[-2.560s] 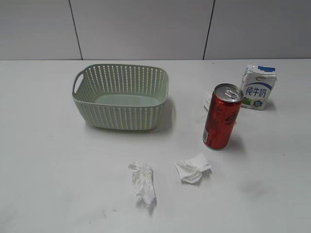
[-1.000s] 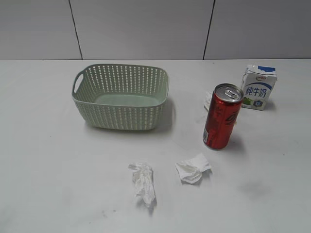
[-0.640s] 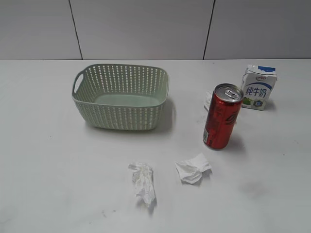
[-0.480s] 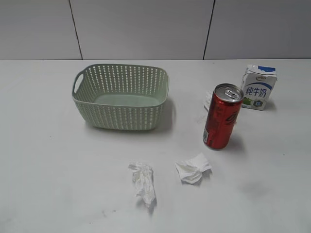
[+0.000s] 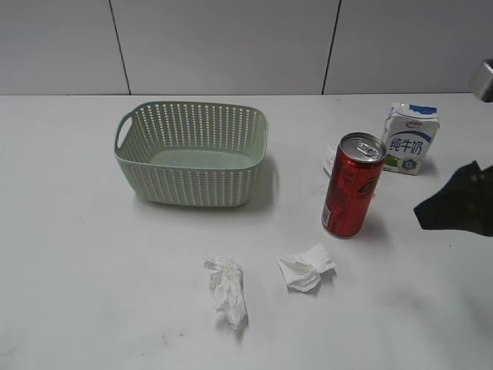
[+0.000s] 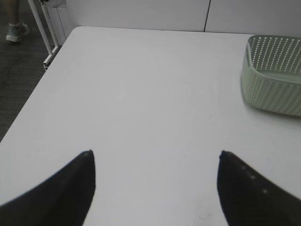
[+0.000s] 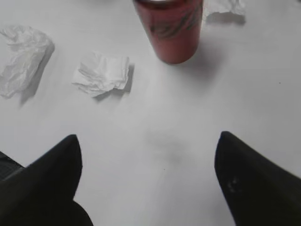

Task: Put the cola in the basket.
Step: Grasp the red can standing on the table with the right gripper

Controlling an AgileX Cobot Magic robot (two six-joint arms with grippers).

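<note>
While right gripper (image 7: 146, 141) gapes, cola (image 7: 170, 29) stands ahead, apart.

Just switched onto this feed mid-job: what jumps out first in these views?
The red cola stands upright right of centre, the one bright thing on the white table. Left of it sits the pale green basket, with nothing visible inside. The right pincer hangs open just short of the cola, with crumpled tissues lying in front of the can and a milk carton behind it.
</note>
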